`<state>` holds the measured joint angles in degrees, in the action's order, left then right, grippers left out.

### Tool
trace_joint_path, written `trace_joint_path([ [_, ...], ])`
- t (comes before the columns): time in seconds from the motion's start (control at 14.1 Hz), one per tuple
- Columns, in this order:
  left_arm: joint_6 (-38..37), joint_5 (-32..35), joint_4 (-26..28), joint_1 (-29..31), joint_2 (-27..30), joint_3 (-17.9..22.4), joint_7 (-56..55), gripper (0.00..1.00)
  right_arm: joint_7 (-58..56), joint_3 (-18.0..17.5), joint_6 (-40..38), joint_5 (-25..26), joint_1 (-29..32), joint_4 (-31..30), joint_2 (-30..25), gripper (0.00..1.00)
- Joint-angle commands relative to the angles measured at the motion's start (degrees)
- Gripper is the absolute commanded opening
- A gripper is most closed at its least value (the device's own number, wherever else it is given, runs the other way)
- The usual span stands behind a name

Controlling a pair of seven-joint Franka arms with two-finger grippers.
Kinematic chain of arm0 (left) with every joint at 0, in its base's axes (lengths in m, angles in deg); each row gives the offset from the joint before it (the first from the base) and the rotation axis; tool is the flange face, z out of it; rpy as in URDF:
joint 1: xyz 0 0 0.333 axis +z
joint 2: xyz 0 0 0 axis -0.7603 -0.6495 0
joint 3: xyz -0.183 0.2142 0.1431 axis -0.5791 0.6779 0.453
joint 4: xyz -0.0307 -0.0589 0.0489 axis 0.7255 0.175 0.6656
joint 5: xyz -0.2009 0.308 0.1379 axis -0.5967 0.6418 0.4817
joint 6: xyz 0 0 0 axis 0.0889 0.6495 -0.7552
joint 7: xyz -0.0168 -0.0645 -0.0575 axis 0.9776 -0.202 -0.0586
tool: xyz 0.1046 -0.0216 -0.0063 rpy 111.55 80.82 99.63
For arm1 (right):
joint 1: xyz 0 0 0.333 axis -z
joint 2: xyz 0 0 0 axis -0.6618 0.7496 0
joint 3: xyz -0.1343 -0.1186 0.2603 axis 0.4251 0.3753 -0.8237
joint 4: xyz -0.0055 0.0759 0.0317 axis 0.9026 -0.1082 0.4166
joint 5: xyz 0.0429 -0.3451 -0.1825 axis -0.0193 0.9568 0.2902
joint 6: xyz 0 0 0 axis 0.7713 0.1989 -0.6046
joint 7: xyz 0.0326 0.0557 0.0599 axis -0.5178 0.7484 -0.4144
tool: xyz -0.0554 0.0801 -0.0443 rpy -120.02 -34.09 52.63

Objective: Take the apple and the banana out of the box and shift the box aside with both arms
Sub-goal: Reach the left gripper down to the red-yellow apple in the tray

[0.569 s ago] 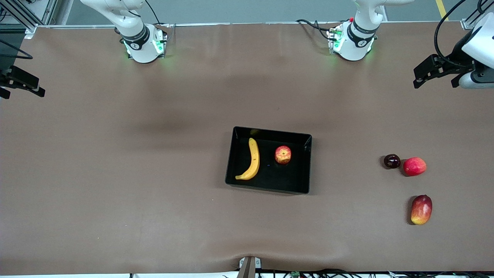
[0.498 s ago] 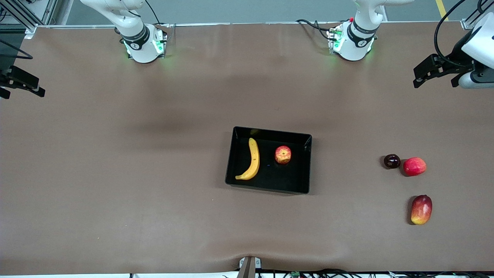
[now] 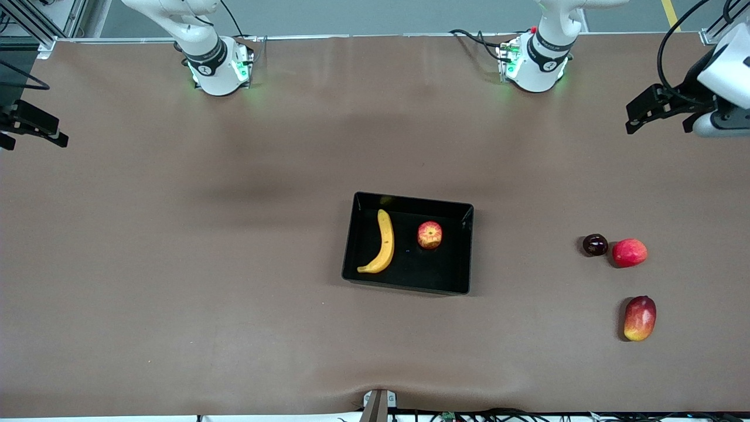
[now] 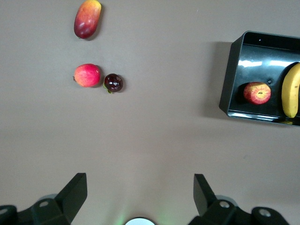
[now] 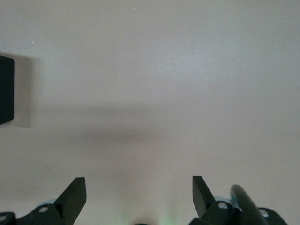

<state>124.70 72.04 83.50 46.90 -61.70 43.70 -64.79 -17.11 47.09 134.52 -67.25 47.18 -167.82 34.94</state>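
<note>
The black box [image 3: 467, 249] stands in the middle of the table. The yellow banana [image 3: 387, 240] and the red-yellow apple [image 3: 429, 235] lie in it side by side. My left gripper [image 3: 659, 114] is open and empty, high over the left arm's end of the table. The left wrist view shows its own open jaws [image 4: 139, 180], with the box [image 4: 227, 79], apple [image 4: 257, 93] and banana [image 4: 291, 89] farther off. My right gripper [image 3: 32, 132] is open and empty, high over the right arm's end. The right wrist view shows its open jaws [image 5: 138, 183] and one corner of the box [image 5: 5, 89].
A dark purple round fruit [image 3: 595, 244] and a plain red one [image 3: 629, 252] lie together toward the left arm's end. A red-yellow mango [image 3: 640, 317] lies nearer the front camera. All three show in the left wrist view: purple fruit [image 4: 113, 83], red fruit [image 4: 87, 75], mango [image 4: 87, 18].
My left hand has hardly moved in the front view. The box, the fruits and the right arm have not moved.
</note>
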Motion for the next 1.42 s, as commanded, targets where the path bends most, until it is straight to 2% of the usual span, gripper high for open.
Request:
trace_joint_path([
  [0.0, 0.3, -0.2, -1.4, -0.5, -3.6, -0.4, -0.9, 1.00, 0.9, 0.1, -0.5, 0.9, -0.2, 0.6, 0.1, 1.00],
  [0.28, 5.9, -0.6, -0.9, -0.5, -8.8, -4.1, -2.7, 1.00, 1.0, 0.3, -0.6, 0.9, 0.2, 0.7, 0.3, 1.00],
  [0.57, 14.2, 0.2, -0.8, -2.4, -16.6, -9.2, -17.7, 1.00, 1.0, 0.3, -0.6, 0.9, 0.2, 0.7, 0.3, 1.00],
  [1.0, 30.4, 0.8, -0.8, -12.8, -29.2, -9.2, -36.8, 1.00, 1.0, 0.4, -0.7, 0.8, 0.3, 0.7, 0.4, 1.00],
  [1.35, 36.5, 1.9, -0.6, -18.0, -37.7, -9.1, -43.2, 1.00, 0.8, 0.4, -0.6, 0.3, 1.3, 1.0, 0.7, 1.00],
])
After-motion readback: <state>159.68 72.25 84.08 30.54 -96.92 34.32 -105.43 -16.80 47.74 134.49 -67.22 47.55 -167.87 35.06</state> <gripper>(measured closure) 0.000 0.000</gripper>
